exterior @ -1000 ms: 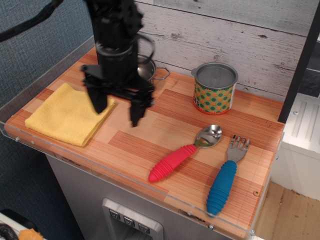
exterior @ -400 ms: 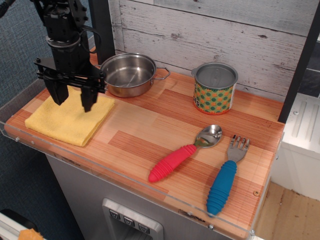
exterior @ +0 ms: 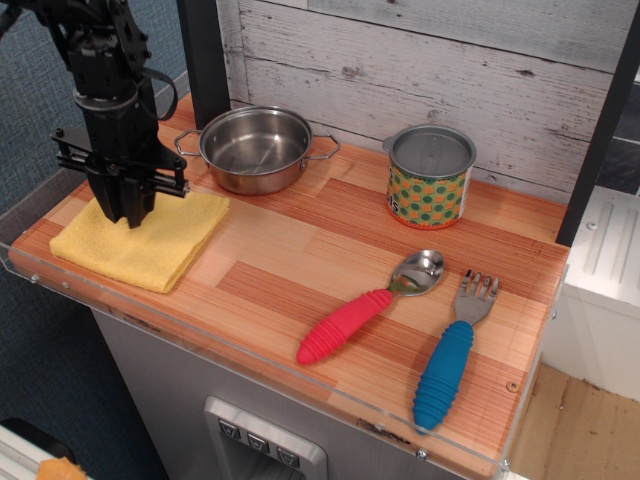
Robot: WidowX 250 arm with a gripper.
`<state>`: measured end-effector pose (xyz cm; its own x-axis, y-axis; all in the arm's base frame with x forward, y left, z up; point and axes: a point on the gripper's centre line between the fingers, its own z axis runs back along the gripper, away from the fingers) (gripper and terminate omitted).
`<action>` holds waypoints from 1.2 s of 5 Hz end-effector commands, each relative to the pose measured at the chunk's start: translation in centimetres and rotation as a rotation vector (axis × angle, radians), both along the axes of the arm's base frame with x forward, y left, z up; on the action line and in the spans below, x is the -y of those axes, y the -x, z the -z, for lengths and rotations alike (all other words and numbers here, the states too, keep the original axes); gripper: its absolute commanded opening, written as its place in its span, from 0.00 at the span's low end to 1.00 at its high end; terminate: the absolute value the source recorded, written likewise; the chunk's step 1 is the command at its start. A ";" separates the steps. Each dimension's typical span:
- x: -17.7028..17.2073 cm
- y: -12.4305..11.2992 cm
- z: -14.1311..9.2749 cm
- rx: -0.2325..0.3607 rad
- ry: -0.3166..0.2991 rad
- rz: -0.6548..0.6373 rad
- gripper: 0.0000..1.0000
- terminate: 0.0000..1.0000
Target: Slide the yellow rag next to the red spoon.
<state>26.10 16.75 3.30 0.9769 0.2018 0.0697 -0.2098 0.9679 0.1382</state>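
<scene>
The yellow rag lies folded flat at the left end of the wooden counter. My gripper points straight down over the rag's back left part. Its fingers are drawn together with the tips down on the cloth, pinching it. The red spoon lies at the front middle of the counter, red handle toward the front left and metal bowl toward the back right. It is well apart from the rag, to the rag's right.
A steel pot stands just behind the rag's right corner. A green dotted can stands at the back right. A blue-handled fork lies right of the spoon. A clear rim edges the counter.
My gripper moved left from in front of the pot to over the rag, came down onto it, and its fingers closed from wide open.
</scene>
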 end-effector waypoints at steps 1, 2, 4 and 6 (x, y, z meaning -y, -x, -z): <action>-0.7 -0.9 0.2 0.061 -0.035 0.039 0.00 0.00; -0.3 -1.0 0.8 0.059 -0.019 0.023 0.00 0.00; 1.7 -1.5 1.2 0.065 0.007 0.045 0.00 0.00; 4.5 -1.5 1.0 0.051 0.014 0.103 0.00 0.00</action>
